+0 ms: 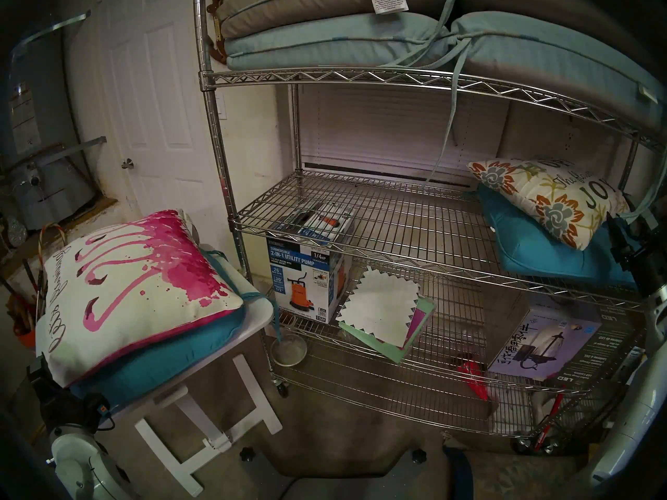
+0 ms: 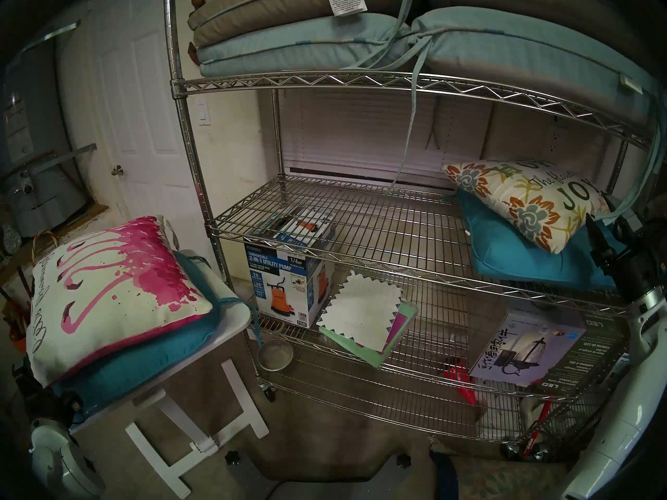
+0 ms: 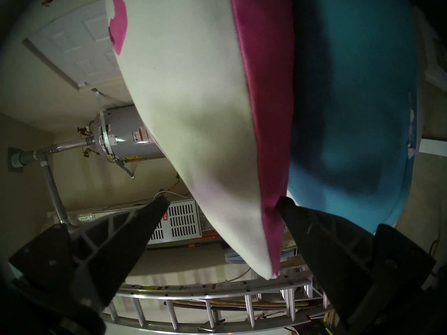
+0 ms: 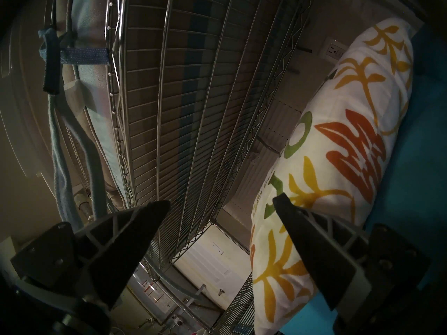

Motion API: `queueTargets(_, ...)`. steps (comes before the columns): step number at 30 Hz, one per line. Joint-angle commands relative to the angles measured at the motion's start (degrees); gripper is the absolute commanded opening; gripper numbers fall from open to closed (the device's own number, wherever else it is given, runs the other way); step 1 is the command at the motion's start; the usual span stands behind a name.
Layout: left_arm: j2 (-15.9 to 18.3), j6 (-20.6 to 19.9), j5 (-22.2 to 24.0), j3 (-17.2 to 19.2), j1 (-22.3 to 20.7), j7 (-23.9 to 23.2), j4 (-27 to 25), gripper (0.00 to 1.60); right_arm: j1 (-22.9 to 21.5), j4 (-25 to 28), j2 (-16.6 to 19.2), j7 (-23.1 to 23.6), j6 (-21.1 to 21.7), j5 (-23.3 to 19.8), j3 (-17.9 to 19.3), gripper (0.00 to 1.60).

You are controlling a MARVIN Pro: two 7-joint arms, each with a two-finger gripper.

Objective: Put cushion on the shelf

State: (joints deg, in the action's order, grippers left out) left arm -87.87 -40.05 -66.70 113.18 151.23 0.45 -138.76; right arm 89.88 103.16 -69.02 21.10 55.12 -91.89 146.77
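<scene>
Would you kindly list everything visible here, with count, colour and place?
Chrome wire shelving rack: one, silver, centre and right.
Long seat cushions: several, pale blue and grey, top tier.
Floral "JOY" pillow: one, white-orange, middle tier right, on a teal cushion.
Flamingo-print pillow: one, white-pink, on a second teal cushion, on the white folding table, left.
Utility pump box: one, blue-white, lower tier left.
Paper sheets: a few, white, green, pink, lower tier.
Lantern box: one, lilac-black, lower tier right.
White door: one, rear left.
Left tool: open, beside the flamingo pillow's corner.
Right tool: open, beside the floral pillow.
</scene>
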Motion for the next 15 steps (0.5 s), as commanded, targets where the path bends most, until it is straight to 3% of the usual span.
queueTargets(1, 0.62, 0.98, 0.56, 1.59, 0.41, 0.06, -1.24, 1.60, 0.11, 1.07, 0.67, 0.16, -0.12, -0.86, -0.06, 1.60)
queueTargets(8, 4.06, 1.54, 0.79, 3.37, -3.03, -2.95, -1.16, 1.60, 0.19, 1.07, 0.71, 0.13, -0.12, -0.96, -0.09, 1.60)
queueTargets(15, 7.71, 1.96, 0.54, 5.07, -7.64, -6.59, 2.21, 1.60, 0.25, 1.07, 0.75, 0.12, -0.12, -1.04, -0.11, 1.60)
